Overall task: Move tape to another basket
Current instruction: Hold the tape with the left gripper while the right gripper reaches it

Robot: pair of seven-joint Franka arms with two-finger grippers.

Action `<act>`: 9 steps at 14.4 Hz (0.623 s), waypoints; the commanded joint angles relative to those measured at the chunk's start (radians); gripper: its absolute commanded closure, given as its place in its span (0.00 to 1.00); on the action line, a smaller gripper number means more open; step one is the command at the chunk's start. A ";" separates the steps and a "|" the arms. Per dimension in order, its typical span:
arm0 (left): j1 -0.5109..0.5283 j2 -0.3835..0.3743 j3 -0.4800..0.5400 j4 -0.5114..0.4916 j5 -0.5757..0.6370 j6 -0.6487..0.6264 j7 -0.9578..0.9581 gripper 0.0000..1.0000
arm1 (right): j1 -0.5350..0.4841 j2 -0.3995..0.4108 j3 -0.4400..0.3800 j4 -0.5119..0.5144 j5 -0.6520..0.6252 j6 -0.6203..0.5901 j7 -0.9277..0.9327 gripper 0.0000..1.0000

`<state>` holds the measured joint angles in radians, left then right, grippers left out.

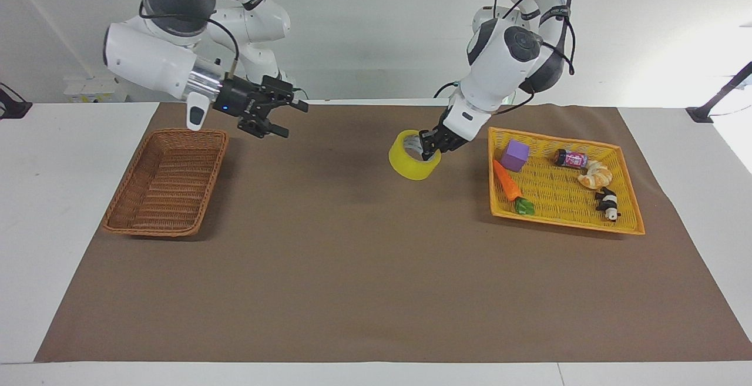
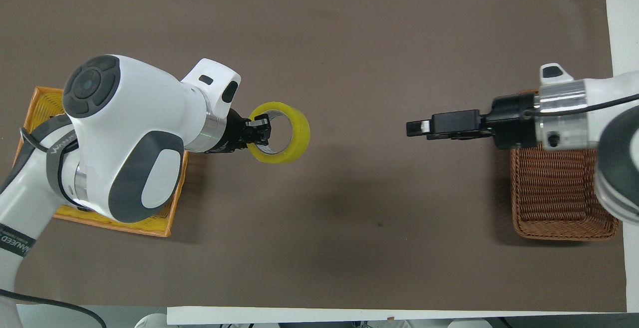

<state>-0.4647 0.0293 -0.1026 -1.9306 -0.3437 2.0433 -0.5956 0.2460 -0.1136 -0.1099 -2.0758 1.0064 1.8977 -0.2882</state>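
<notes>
basket (image 1: 167,180): right arm's end of the table. right gripper (image 1: 281,117): fingers apart, empty, raised between basket and tape, pointing at it. tape (image 1: 414,162): mid-table, off the mat, wall clamped by left gripper (image 1: 430,145). handover gap remains.

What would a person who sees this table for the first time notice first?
First, the wide yellow roll of packing tape, held above the middle of the brown mat by the left gripper, which is shut on its wall. Next, the open right gripper in the air, pointing toward the tape, beside the empty brown wicker basket at the right arm's end.
</notes>
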 commanded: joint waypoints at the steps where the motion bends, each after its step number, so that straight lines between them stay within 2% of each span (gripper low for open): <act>1: 0.000 -0.003 0.001 0.004 -0.020 -0.012 -0.004 1.00 | 0.084 0.060 -0.004 -0.015 0.107 0.067 -0.014 0.00; 6: -0.008 -0.005 0.001 0.005 -0.020 -0.034 -0.007 1.00 | 0.185 0.146 -0.004 -0.020 0.318 0.176 -0.081 0.01; 9: -0.006 -0.006 0.001 0.002 -0.020 -0.035 -0.007 1.00 | 0.278 0.160 -0.004 -0.020 0.383 0.293 -0.081 0.00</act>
<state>-0.4664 0.0299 -0.1064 -1.9310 -0.3442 2.0238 -0.5957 0.4746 0.0459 -0.1096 -2.0907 1.3422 2.1305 -0.3507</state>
